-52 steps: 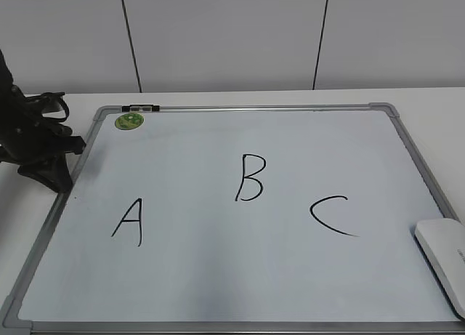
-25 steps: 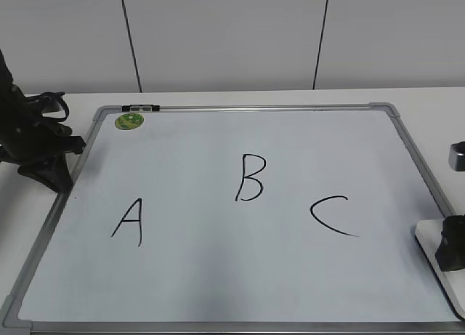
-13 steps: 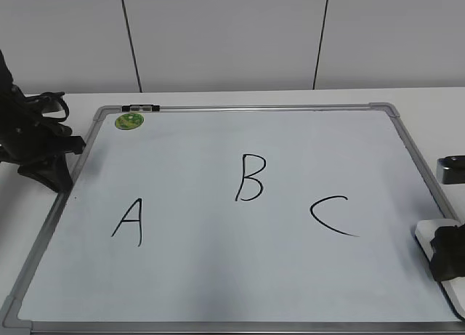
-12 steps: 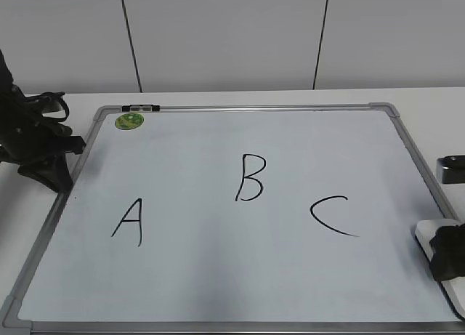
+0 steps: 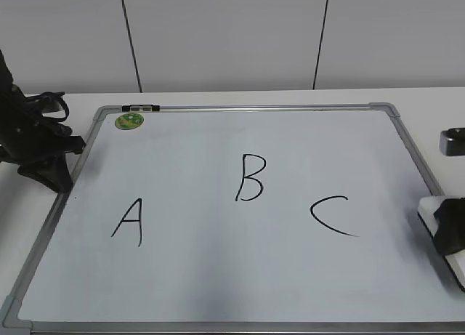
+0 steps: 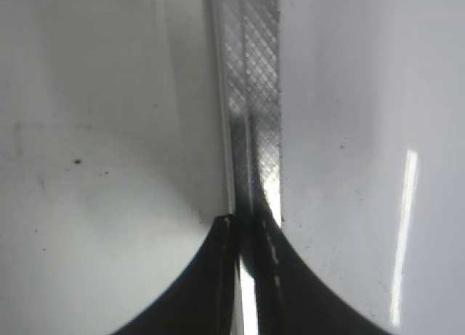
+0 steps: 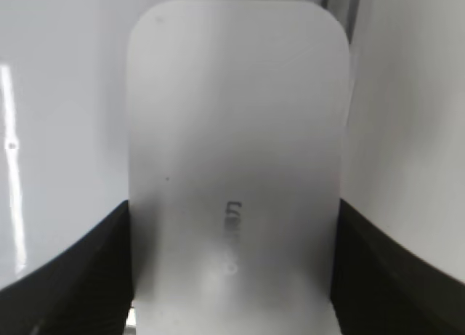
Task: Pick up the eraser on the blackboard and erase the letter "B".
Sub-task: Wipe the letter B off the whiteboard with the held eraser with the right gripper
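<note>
The blackboard (image 5: 196, 277) is a white board with a grey frame, lying flat on the table. The black letter "B" (image 5: 250, 178) is at its middle. The white eraser (image 5: 430, 207) is at the board's right edge, partly cut off by the picture. My right gripper (image 5: 452, 229) is shut on it, with a black finger against each long side. In the right wrist view the eraser (image 7: 236, 110) fills the middle between the fingers (image 7: 232, 204). My left gripper (image 5: 59, 176) is shut and empty at the board's left frame; it also shows in the left wrist view (image 6: 243, 222).
A black "A" (image 5: 128, 222) is left of the "B" and a black "C" (image 5: 332, 216) is right of it. A round green magnet (image 5: 130, 120) and a small dark object (image 5: 140, 107) sit at the board's top left. The frame rail (image 6: 251, 73) runs under my left gripper.
My right gripper came in from the right edge and closed around the eraser. The eraser now sits a little farther up the picture than before. The left arm has not moved.
</note>
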`<state>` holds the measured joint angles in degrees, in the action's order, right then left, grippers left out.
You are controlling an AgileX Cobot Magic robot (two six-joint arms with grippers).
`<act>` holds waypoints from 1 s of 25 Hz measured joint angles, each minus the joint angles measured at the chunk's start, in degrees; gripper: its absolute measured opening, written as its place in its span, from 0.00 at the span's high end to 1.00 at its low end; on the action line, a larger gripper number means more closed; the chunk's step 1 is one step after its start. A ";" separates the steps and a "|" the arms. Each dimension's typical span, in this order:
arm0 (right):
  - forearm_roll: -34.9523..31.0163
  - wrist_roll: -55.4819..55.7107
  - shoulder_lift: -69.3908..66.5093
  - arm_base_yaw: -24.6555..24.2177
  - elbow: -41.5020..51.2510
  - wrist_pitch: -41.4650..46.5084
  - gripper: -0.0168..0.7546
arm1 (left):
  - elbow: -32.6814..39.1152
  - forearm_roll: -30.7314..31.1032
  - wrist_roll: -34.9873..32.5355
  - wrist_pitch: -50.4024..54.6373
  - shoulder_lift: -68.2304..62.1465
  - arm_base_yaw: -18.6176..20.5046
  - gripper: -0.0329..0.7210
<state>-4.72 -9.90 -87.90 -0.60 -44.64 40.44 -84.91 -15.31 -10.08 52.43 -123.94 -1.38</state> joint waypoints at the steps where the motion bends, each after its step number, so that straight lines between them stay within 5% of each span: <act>1: 0.00 0.00 0.94 0.43 -0.88 0.86 0.28 | 0.00 0.00 0.00 0.00 0.00 0.00 0.91; 12: -0.21 -0.34 -3.89 16.36 -21.31 9.19 0.28 | -0.02 0.00 0.00 0.10 0.00 0.00 0.91; 25: 0.99 -2.29 -29.67 24.55 -50.63 17.33 0.28 | -0.12 -0.10 0.00 0.10 0.00 0.00 0.91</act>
<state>-3.73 -12.19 -117.57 23.95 -95.28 57.77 -85.03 -15.41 -10.08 52.54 -123.94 -1.38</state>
